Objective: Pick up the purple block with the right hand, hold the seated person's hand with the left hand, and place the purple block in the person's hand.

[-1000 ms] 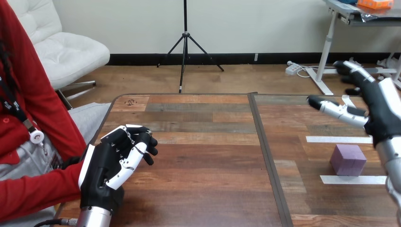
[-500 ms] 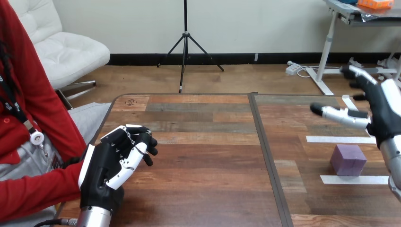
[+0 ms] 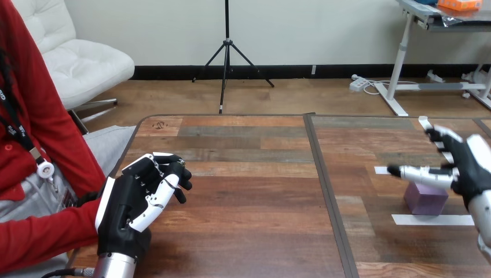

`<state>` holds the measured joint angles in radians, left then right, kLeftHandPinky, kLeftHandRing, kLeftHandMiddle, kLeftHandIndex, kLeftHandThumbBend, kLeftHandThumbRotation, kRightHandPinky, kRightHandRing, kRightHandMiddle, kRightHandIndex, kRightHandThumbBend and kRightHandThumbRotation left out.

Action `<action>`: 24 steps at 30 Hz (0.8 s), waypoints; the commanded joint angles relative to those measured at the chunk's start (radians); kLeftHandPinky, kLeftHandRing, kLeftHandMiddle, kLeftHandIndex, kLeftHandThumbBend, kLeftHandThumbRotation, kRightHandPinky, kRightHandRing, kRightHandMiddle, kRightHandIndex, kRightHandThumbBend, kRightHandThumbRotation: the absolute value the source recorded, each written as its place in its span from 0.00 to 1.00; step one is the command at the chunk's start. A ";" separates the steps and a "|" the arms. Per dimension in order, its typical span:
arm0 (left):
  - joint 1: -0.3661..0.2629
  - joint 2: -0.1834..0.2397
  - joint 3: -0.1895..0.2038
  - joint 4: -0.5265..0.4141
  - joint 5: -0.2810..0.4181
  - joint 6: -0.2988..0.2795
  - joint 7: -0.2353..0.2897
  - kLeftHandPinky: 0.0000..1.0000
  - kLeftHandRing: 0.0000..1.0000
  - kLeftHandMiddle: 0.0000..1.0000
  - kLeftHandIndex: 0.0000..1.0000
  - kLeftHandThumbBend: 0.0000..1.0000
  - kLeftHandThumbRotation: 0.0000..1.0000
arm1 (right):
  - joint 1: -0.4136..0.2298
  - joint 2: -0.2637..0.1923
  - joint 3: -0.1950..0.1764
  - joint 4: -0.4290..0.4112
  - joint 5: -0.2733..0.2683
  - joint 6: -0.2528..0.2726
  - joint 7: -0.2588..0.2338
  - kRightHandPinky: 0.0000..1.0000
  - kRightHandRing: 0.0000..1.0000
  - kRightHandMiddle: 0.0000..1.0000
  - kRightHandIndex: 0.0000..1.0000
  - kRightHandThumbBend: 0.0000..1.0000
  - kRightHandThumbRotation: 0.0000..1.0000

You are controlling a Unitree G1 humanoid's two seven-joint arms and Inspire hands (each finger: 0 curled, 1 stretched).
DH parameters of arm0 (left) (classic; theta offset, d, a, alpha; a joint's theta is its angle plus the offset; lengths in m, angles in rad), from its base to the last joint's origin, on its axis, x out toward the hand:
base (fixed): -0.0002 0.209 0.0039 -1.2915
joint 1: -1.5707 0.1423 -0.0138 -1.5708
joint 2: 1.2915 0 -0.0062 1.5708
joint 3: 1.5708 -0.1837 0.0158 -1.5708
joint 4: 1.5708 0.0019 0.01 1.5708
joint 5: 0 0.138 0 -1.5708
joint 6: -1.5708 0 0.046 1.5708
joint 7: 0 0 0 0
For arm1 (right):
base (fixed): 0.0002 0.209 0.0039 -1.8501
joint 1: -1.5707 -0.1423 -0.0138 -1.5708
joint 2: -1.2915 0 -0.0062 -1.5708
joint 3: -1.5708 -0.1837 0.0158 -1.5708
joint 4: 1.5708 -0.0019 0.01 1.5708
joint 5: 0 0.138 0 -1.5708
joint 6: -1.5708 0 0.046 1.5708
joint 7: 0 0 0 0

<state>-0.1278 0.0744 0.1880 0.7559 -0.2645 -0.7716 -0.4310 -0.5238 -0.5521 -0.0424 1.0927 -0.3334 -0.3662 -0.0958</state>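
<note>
Tabletop (image 3: 255,191) of wooden planks is stretching out before me. At its left edge the person's red sleeve (image 3: 40,234) is reaching in against my left hand (image 3: 136,200), which is sitting low over the wood; it is gripping nothing. My right hand (image 3: 470,168) is hovering at the far right, fingers spread wide and empty, thumb pointing left just above the purple block (image 3: 425,201). That block is sitting on the table between two white tape strips (image 3: 431,220).

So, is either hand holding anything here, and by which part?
Right hand is open above the purple block, holding nothing. The left hand holds nothing either.
</note>
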 commanded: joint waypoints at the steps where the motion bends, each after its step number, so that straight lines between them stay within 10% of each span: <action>1: -0.066 0.008 0.000 -0.013 0.003 -0.005 0.000 0.29 0.44 0.48 0.49 0.33 0.29 | -0.108 -0.033 0.012 0.036 0.005 0.018 0.001 0.76 0.89 0.90 0.88 1.00 0.36; 24: -0.064 0.012 -0.003 -0.017 0.004 -0.003 0.002 0.29 0.44 0.48 0.49 0.33 0.30 | -0.133 -0.022 0.071 0.152 -0.019 0.132 -0.009 0.67 0.82 0.84 0.85 1.00 0.37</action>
<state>-0.1280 0.0745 0.1824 0.7558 -0.2610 -0.7708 -0.4277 -0.5553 -0.5529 0.0131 1.2383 -0.3495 -0.2471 -0.0937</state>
